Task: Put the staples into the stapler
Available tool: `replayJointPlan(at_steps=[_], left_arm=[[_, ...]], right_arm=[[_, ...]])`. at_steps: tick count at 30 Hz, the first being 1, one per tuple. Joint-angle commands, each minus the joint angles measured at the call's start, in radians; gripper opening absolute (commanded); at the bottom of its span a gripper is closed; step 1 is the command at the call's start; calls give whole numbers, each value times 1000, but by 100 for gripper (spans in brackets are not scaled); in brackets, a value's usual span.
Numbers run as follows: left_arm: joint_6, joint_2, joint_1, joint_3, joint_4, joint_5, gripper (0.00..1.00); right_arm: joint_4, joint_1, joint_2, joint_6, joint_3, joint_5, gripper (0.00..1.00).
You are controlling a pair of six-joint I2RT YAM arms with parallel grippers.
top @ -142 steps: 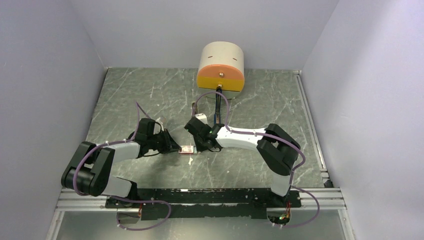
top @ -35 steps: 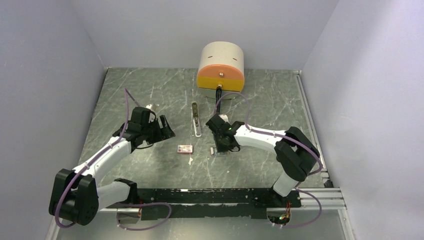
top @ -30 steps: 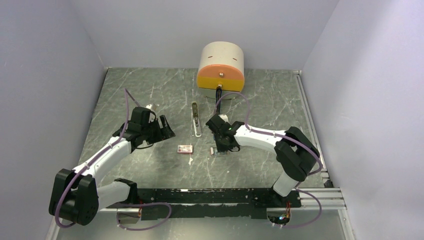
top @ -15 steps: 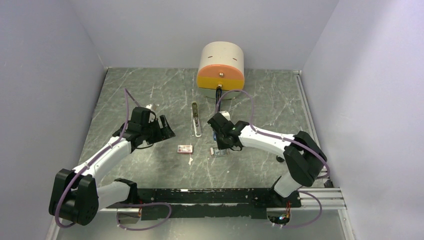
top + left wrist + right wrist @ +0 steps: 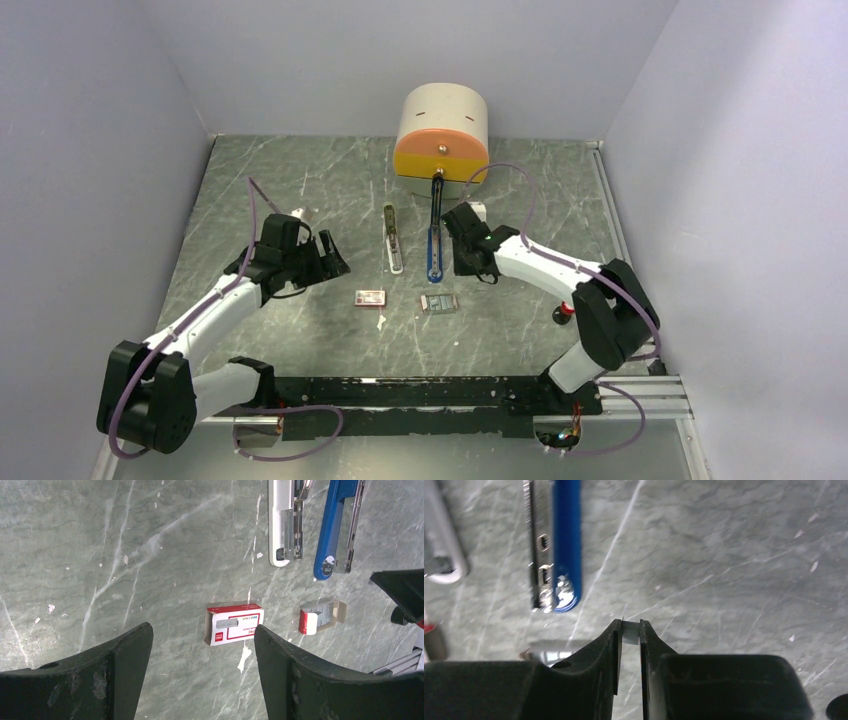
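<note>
My right gripper (image 5: 629, 630) is shut on the staples (image 5: 631, 632), a small silvery ribbed block pinched at the fingertips above the tabletop. It hangs just right of the blue stapler (image 5: 566, 545), which lies open with its metal channel (image 5: 538, 540) beside it. From above, the right gripper (image 5: 468, 268) sits next to the blue stapler (image 5: 434, 250). My left gripper (image 5: 200, 635) is open and holds nothing, hovering behind and left of the red-and-white box (image 5: 235, 624). The left gripper (image 5: 325, 262) stays left of the box (image 5: 369, 297).
The box's inner tray (image 5: 437, 303) with more staples lies right of the box. A white stapler part (image 5: 394, 240) lies left of the blue one. A cream-and-orange device (image 5: 441, 135) stands at the back. Walls close in left, right and behind.
The right gripper closed on staples at the tray, then lifted and moved back and right to beside the blue stapler, uncovering it and the tray. The left arm has lifted and moved back, its gripper opening.
</note>
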State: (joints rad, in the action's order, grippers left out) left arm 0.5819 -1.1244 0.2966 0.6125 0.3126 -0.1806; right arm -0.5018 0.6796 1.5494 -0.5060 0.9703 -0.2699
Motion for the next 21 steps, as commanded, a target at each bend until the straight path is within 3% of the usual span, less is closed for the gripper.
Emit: replayJointPlan(at_steps=[1,10,13,17,21], left_arm=[[-12,17,4,12,17,-22,79],[-14,9,4,13,17,-23,79],[-15,8,4,13,14,-25,79],[-20,8,4,18,21,-23,79],[-21,19,4,21,23,-22,79]], right_arm=[[41,-54,72,66,2,20,20],[44,-89,141,116,4,82,21],[30,-91,151,119,13,85,27],[-6,-105,170,109,45,79,41],[-43,-111,191,111,86,77,43]])
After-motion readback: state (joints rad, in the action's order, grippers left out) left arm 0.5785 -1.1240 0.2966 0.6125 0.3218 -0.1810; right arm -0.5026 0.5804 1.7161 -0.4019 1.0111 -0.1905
